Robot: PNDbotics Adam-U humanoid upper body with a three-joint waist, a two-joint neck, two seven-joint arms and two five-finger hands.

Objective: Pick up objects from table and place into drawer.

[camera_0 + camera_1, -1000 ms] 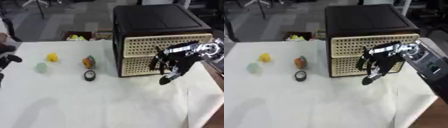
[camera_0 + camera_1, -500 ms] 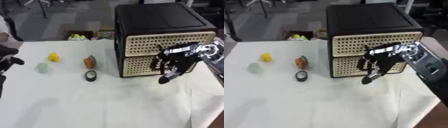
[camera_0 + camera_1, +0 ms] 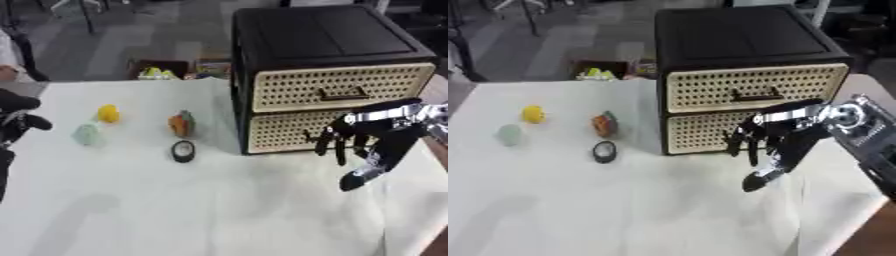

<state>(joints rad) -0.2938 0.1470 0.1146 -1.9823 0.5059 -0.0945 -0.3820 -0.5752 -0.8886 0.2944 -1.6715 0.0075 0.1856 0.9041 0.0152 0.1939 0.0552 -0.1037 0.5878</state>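
Nothing is in the drawer unit point(image 3: 332, 90) yet; both drawers look closed. The right hand point(image 3: 372, 142) hangs before the lower drawer point(image 3: 289, 131), fingers curled downward, holding nothing. The yellow piece point(image 3: 108, 113), pale green piece point(image 3: 87, 134), orange object point(image 3: 180, 124) and black ring point(image 3: 183, 151) wait on the worktop point(image 3: 175, 210). The left hand point(image 3: 16, 120) idles at the left edge; I cannot tell how its fingers are set.
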